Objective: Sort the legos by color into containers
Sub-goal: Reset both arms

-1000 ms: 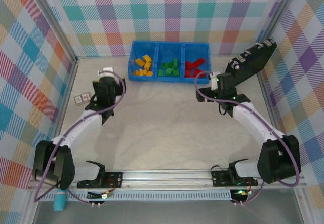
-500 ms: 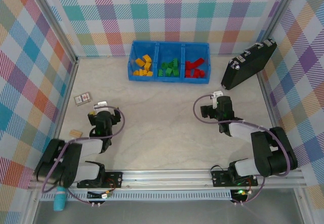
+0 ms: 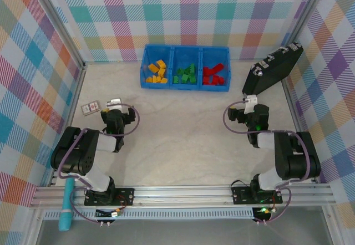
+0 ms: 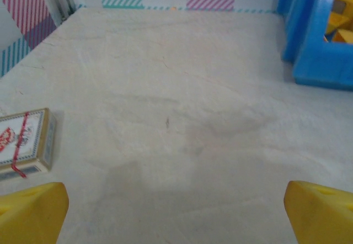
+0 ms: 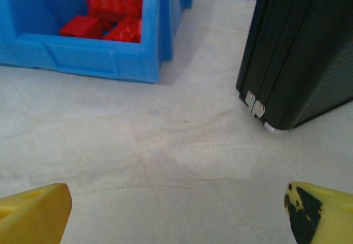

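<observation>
All the legos [image 3: 184, 74] I can see lie in the blue tray [image 3: 183, 86], which sits at the far edge of the surface [image 3: 183, 139], near the middle. The yellow ones [image 3: 157, 71] are in the left box, the green ones are in the middle box and the red ones [image 3: 213, 74] are in the right box. I see no lego lying loose on the surface. So I think the sorting is done, or very close to done.

The left arm [image 3: 83, 153] is folded up by the near left corner. The right arm [image 3: 288, 156] is folded up by the near right corner. The left jaws stand wide open and hold nothing. Their yellow fingertips [image 4: 33, 211] hang over bare surface. The right jaws are wide open and empty too, and one fingertip [image 5: 322, 211] has a black mark on it.

I think the next move calls for little. The arms could look once more for a stray lego. If there is none, they can rest.

A small card box [image 4: 25, 142] lies near the left edge, well apart from the tray. It has red print on white, but it is too blurry to read. A black case [image 5: 300, 51] sits by the far right corner, just beside the tray. It has a silver clasp and no writing that I can see. The tray has no label either.
</observation>
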Robot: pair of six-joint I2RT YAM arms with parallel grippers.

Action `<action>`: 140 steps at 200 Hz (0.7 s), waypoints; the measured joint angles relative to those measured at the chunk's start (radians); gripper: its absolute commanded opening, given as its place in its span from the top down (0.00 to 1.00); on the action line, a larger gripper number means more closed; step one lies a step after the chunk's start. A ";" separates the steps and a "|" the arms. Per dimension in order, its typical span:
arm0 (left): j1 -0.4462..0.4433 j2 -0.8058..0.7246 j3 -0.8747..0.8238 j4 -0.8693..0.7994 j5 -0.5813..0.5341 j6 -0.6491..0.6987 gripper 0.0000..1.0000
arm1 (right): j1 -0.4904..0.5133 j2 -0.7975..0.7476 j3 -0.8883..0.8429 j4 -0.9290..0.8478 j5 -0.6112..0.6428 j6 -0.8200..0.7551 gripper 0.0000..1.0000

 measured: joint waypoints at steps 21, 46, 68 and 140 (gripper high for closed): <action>0.008 0.000 0.001 -0.020 0.007 -0.008 0.00 | -0.011 0.023 -0.002 0.004 -0.003 0.027 0.01; 0.012 0.000 0.001 -0.039 0.022 -0.013 0.00 | -0.014 0.023 -0.002 0.011 -0.003 0.043 0.01; 0.012 0.000 0.001 -0.048 0.029 -0.016 0.00 | -0.014 0.023 -0.002 0.014 -0.003 0.051 0.01; 0.013 0.000 0.001 -0.048 0.039 -0.016 0.00 | -0.014 0.023 -0.002 0.016 -0.003 0.053 0.01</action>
